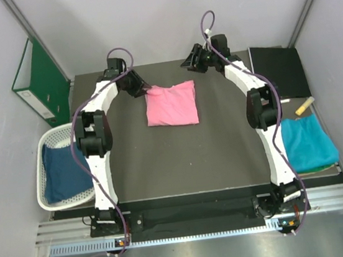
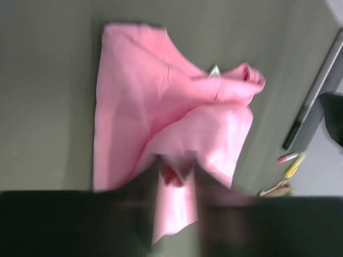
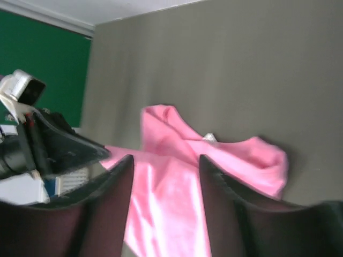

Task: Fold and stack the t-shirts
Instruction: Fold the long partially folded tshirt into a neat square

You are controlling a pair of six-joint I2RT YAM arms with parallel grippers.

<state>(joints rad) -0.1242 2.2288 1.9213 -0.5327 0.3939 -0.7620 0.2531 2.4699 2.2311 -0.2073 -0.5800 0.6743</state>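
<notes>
Pink t-shirt (image 1: pixel 171 104) between left fingers (image 2: pixel 210 227)

Open table (image 1: pixel 182 165) near side; pink shirt (image 1: pixel 172 105) far-ctr, basket (image 1: pixel 41 176) L, teal shirt (image 1: pixel 308 143) R.

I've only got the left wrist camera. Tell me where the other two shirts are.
Observer: The dark blue shirt lies in the white basket at the left edge of the table.
Operator: Now the teal one.
Observer: The teal shirt lies at the table's right edge.
Operator: Report the right gripper.
Observer: The right gripper is open, near the pink shirt's far right corner, gripping nothing.
</notes>
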